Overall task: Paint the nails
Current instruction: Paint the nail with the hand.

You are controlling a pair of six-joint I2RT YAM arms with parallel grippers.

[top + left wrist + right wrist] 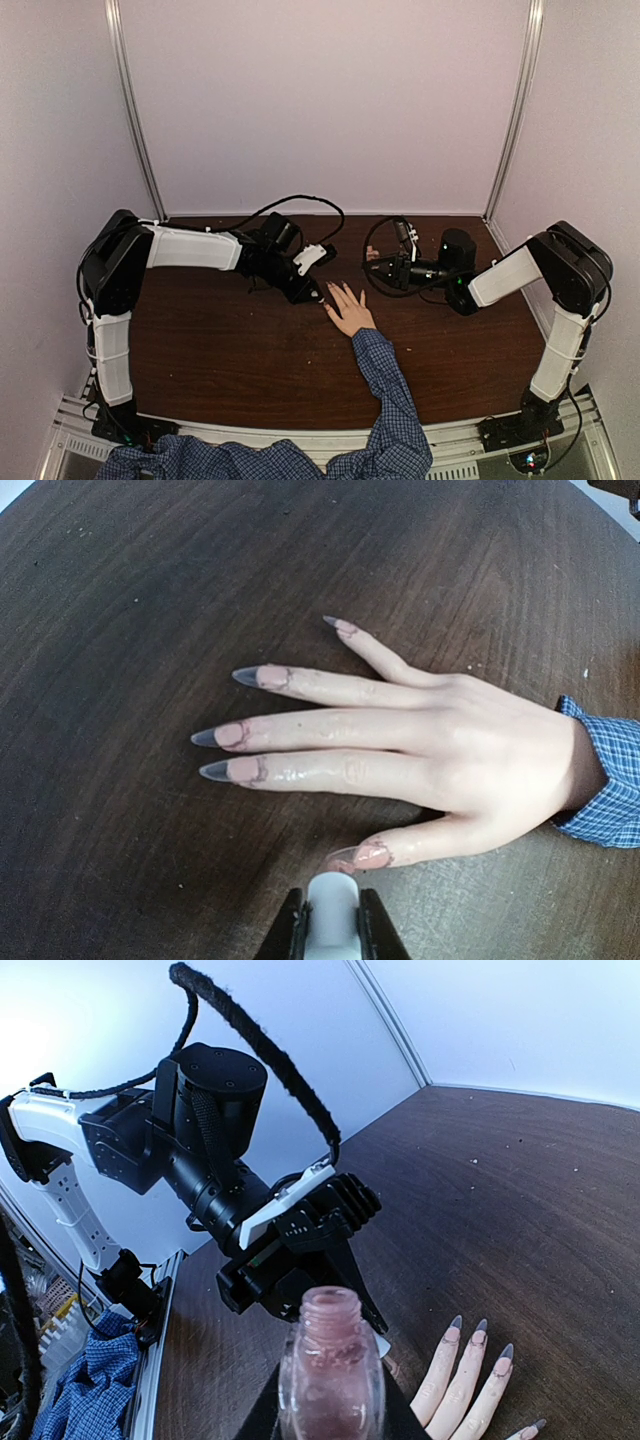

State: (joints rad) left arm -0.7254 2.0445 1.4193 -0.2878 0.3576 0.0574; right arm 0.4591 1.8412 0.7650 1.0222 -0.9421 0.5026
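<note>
A light-skinned hand point(470, 750) with a blue checked sleeve point(610, 780) lies flat on the dark wooden table, fingers spread. Its long nails point(230, 735) are pink with grey tips. My left gripper point(332, 908) is shut on the white brush cap point(332, 930), whose end is right beside the thumb nail point(362, 857); the brush itself is hidden. My right gripper point(330, 1418) is shut on an open bottle of pink polish point(330, 1370), held above the table right of the hand point(348, 310). In the top view the left gripper point(315, 292) is at the fingertips.
The table point(220, 340) is dark wood, enclosed by white walls point(330, 100). Black cables point(300, 205) loop behind the left arm and around the right gripper. The sleeved arm point(390, 390) reaches in from the near edge between the arm bases.
</note>
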